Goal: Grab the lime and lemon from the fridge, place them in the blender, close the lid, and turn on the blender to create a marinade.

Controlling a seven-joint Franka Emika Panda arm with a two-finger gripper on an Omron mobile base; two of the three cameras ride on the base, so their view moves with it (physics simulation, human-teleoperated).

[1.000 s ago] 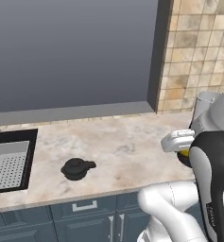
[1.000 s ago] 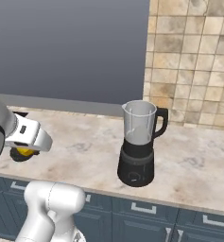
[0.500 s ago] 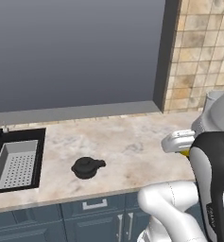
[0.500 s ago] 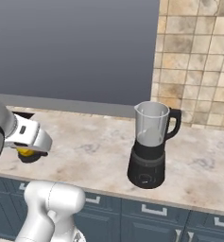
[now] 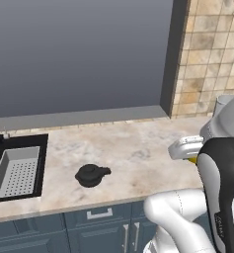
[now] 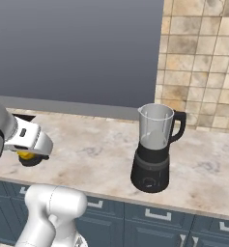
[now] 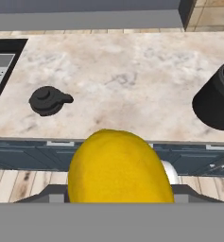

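My gripper [image 6: 31, 157] is shut on the lemon [image 7: 118, 166], a yellow fruit that looms large at the bottom of the hand view and hides the fingertips. It hangs above the counter's front edge, left of the blender. A sliver of the lemon [image 5: 193, 159] peeks out under the white hand. The blender [image 6: 152, 153] stands on the counter with its clear jar open on top; its black base [image 7: 216, 101] shows at the right of the hand view. The black lid [image 5: 91, 175] lies flat on the counter, also seen as the lid [image 7: 48, 100]. The lime and the fridge are out of view.
A black sink [image 5: 16, 170] with a perforated grey basin is set into the marble counter [image 5: 133, 148] at the left. A dark grey panel and a tiled wall [image 6: 198, 62] rise behind. Blue-grey cabinet fronts run below the counter edge.
The whole picture has slid a little to the right, so the base has moved. The lemon stays in the gripper's hold; lid and blender keep their places on the counter.
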